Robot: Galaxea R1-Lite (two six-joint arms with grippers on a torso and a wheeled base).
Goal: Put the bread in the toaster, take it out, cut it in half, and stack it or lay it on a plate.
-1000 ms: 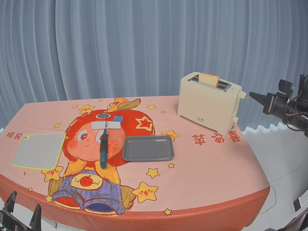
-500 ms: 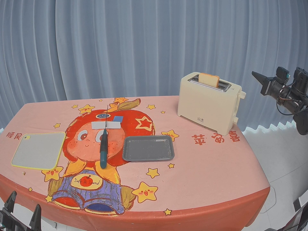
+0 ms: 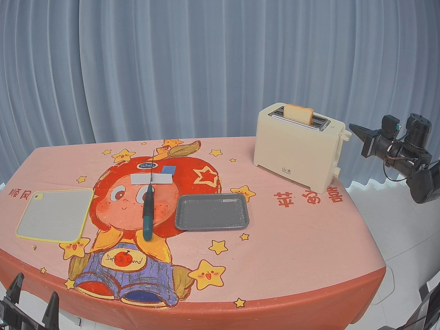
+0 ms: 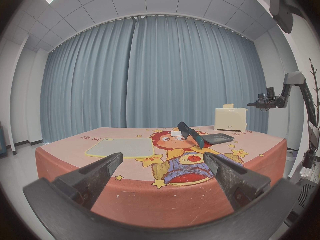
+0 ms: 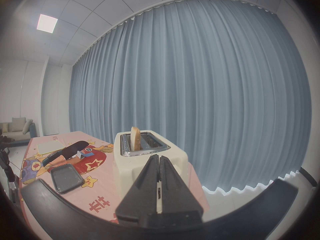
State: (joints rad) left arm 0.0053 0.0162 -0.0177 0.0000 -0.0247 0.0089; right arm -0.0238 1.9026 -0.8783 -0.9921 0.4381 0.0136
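Tan bread slice (image 3: 298, 113) stands in the cream two-slot toaster (image 3: 298, 154), right of centre. Its side lever (image 3: 347, 135) has the right claw (image 3: 354, 127), pinched closed, just beside it. We'd press straight down, tip centred, so the toaster doesn't slide.

I'm looking out over the left gripper (image 4: 162, 158), its jaws standing wide apart just off the table (image 4: 100, 197) edge. The cutting board (image 4: 121, 146) is lying nearest. Beyond it the knife (image 4: 191, 134) is sitting tilted beside the grey tray (image 4: 217, 138). Bread (image 4: 228, 106) is poking from the toaster (image 4: 230, 119), with the right gripper (image 4: 255, 104) hovering alongside.
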